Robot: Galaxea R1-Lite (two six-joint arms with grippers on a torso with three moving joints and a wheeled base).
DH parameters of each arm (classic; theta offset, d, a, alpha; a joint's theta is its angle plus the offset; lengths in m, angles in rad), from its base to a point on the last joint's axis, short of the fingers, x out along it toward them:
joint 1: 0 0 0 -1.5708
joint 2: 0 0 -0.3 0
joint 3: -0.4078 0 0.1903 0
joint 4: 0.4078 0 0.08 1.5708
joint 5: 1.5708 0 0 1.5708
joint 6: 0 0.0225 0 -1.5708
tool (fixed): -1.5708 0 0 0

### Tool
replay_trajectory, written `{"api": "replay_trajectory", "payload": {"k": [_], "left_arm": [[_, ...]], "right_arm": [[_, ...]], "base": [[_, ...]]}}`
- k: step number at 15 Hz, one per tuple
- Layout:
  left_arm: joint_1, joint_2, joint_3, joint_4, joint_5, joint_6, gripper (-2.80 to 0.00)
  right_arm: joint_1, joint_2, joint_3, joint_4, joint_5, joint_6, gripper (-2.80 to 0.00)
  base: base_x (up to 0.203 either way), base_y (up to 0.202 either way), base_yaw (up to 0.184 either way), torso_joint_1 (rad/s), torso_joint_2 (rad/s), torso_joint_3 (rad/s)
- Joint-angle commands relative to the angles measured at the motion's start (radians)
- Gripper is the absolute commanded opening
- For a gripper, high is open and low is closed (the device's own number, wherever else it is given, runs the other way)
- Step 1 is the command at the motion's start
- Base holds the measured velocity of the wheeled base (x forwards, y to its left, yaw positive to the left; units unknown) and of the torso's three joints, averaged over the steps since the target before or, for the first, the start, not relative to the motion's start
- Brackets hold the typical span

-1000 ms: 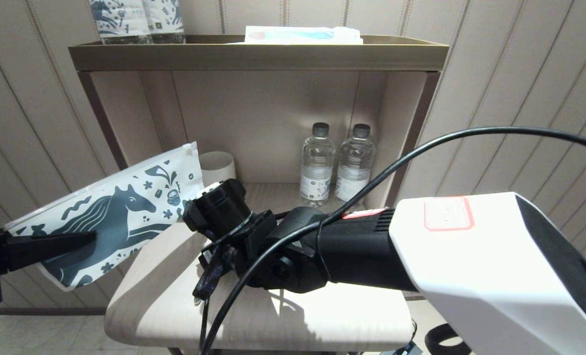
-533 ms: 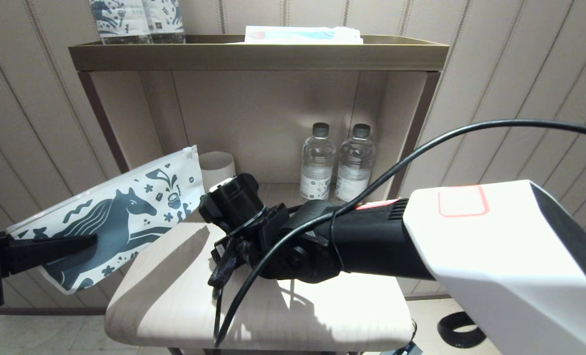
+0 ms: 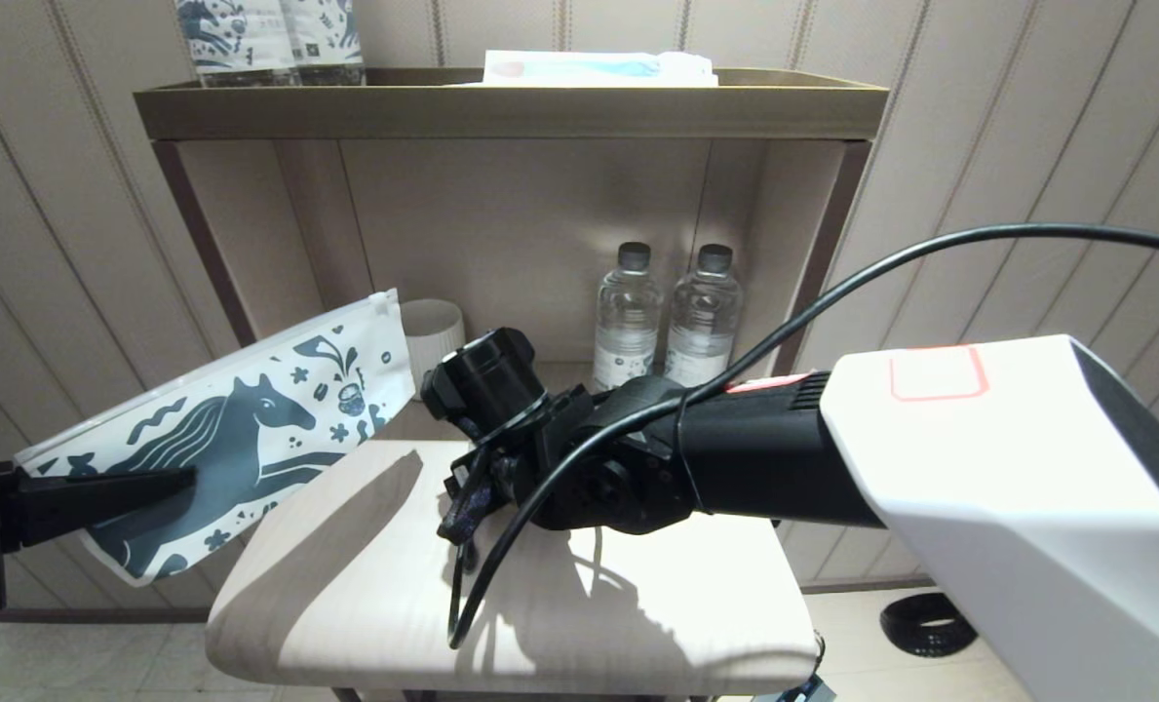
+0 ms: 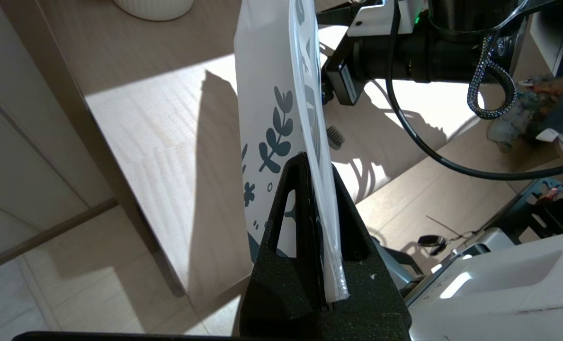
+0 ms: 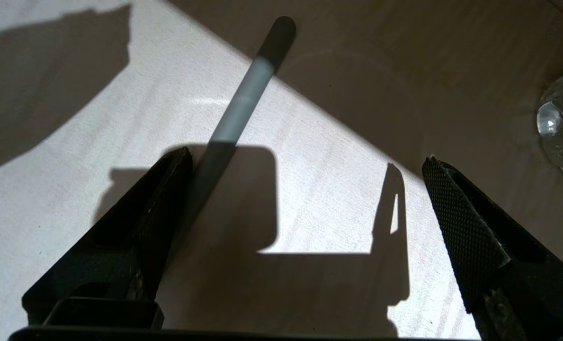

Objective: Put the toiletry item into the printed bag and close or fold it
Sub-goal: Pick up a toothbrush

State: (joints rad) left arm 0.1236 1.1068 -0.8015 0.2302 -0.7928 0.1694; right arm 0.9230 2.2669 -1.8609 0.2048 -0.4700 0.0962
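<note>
The printed bag [image 3: 248, 429], white with a dark blue horse, hangs in the air left of the table, tilted up to the right. My left gripper [image 3: 181, 478] is shut on its lower part. In the left wrist view the bag [image 4: 267, 71] stands edge-on between the shut fingers [image 4: 290, 199]. The toiletry item [image 5: 243, 99], a slim grey toothbrush, lies flat on the table. Its dark bristle head [image 4: 336, 137] peeks out behind the bag. My right gripper [image 5: 307, 158] hovers open over the table, one finger [image 5: 167, 189] right beside the handle and not gripping it. In the head view my right arm [image 3: 735, 458] hides the toothbrush.
The pale wooden table [image 3: 365, 604] stands before a shelf niche holding two water bottles [image 3: 628, 322] [image 3: 701, 322] and a white ribbed cup [image 3: 433, 327]. The shelf top [image 3: 511, 107] carries printed bottles [image 3: 267, 39] and a flat packet [image 3: 598, 68]. A black cable [image 3: 462, 585] dangles from my right wrist.
My right arm has drawn back to the right, away from the bag, with its gripper staying open. The bag hangs much as before in the left gripper's hold.
</note>
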Motion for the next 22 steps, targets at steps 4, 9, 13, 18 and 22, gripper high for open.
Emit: {"api": "replay_trajectory", "payload": {"k": [4, 9, 13, 18, 22], "left_arm": [[0.001, -0.002, 0.001, 0.003, -0.006, 0.001, -2.80], [0.004, -0.002, 0.001, 0.001, -0.006, 0.001, -2.80], [0.004, 0.003, -0.014, 0.003, -0.008, 0.002, -2.80], [0.012, 0.042, -0.022, 0.001, 0.000, 0.007, -2.80], [0.013, 0.039, -0.024, 0.004, 0.003, 0.006, -2.80]], "right_arm": [[-0.015, -0.026, 0.022, 0.001, 0.001, 0.000, 0.00], [0.004, -0.001, 0.003, 0.002, 0.029, 0.000, 0.00], [-0.013, -0.018, 0.007, 0.025, 0.094, -0.001, 0.00], [-0.037, -0.009, -0.009, 0.097, 0.153, 0.001, 0.00], [-0.046, 0.002, 0.003, 0.097, 0.181, 0.007, 0.00]], "base": [[0.000, 0.000, 0.000, 0.000, 0.00, 0.000], [0.000, 0.000, 0.000, 0.000, 0.00, 0.000], [0.000, 0.000, 0.000, 0.000, 0.00, 0.000], [0.000, 0.000, 0.000, 0.000, 0.00, 0.000], [0.000, 0.000, 0.000, 0.000, 0.00, 0.000]]}}
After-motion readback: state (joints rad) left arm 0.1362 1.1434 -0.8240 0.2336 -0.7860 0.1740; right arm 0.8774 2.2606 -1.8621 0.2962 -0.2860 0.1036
